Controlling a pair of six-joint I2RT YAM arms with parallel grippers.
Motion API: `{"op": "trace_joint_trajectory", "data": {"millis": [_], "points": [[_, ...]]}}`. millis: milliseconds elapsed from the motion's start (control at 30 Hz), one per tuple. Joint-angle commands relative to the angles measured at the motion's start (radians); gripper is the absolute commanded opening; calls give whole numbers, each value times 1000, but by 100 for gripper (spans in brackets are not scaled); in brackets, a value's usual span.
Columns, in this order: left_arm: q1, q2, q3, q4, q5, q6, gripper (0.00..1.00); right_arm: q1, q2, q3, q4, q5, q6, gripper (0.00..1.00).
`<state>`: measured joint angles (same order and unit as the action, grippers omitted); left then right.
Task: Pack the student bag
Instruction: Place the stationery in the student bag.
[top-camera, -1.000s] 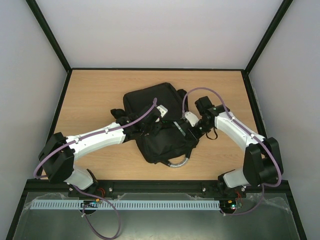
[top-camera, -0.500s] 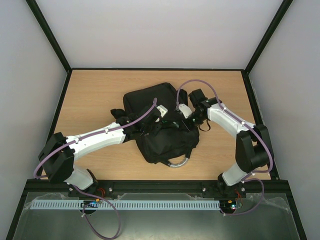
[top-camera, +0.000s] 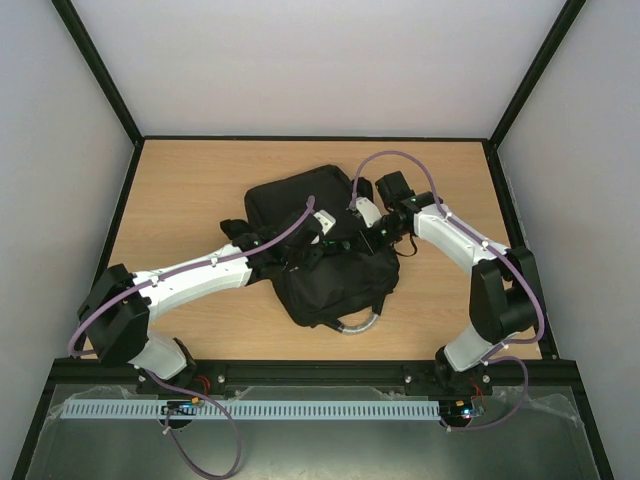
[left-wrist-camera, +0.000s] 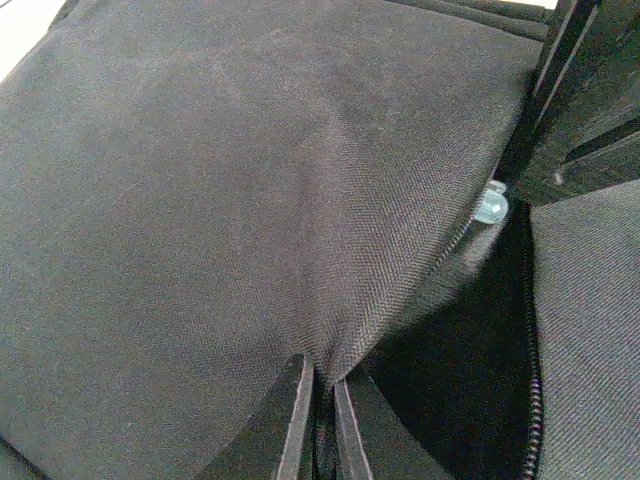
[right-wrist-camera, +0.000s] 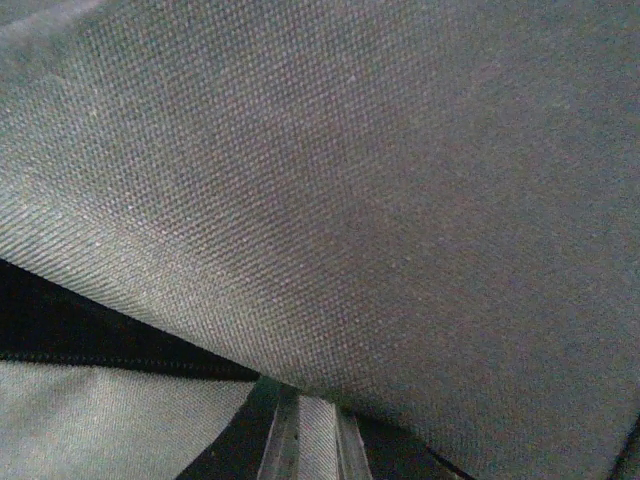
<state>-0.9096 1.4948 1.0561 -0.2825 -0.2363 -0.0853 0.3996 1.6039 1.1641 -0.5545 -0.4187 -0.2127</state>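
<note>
The student bag (top-camera: 300, 200) is a large black fabric backpack lying mid-table, its grey loop handle (top-camera: 356, 325) at the near side. My left gripper (top-camera: 322, 243) sits over the bag's middle. In the left wrist view it (left-wrist-camera: 325, 385) is shut on a pinched fold of the bag's black fabric (left-wrist-camera: 250, 200), beside the open zip (left-wrist-camera: 530, 340) and the dark inside. My right gripper (top-camera: 348, 238) comes in from the right. In the right wrist view it (right-wrist-camera: 311, 435) is shut on bag fabric (right-wrist-camera: 400, 180), which fills that view.
The wooden table (top-camera: 190, 180) is ringed by a black frame and pale walls. Black straps (top-camera: 236, 226) lie at the bag's left. A small clear bead (left-wrist-camera: 491, 205) shows by the zip next to the other gripper's dark body.
My right arm has swung left and away from me, bringing its gripper over the bag's middle close to the left gripper. The left arm has stayed in place.
</note>
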Motion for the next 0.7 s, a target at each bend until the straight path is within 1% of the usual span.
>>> {"op": "trace_joint_trajectory", "data": {"millis": [0,333,367,433,500,567,633,667], "points": [[-12,3,41,5,8,6,4,4,-18,-28,74,16,26,12],[-13,3,43,3,15,5,4,4,-187,-70,-19,-3,-63,26],[-13,4,43,3,18,4,4,4,-205,-80,-17,7,-70,28],[-12,6,45,5,27,2,4,4,-237,-105,0,49,-88,35],[-12,9,42,7,57,7,4,4,-254,-121,20,96,-87,42],[-14,24,39,7,117,11,5,4,-262,-120,21,118,-79,44],[-29,52,49,-10,189,11,11,3,-272,-118,23,134,-69,47],[-48,70,57,-24,197,9,13,3,-279,-118,28,146,-66,49]]}}
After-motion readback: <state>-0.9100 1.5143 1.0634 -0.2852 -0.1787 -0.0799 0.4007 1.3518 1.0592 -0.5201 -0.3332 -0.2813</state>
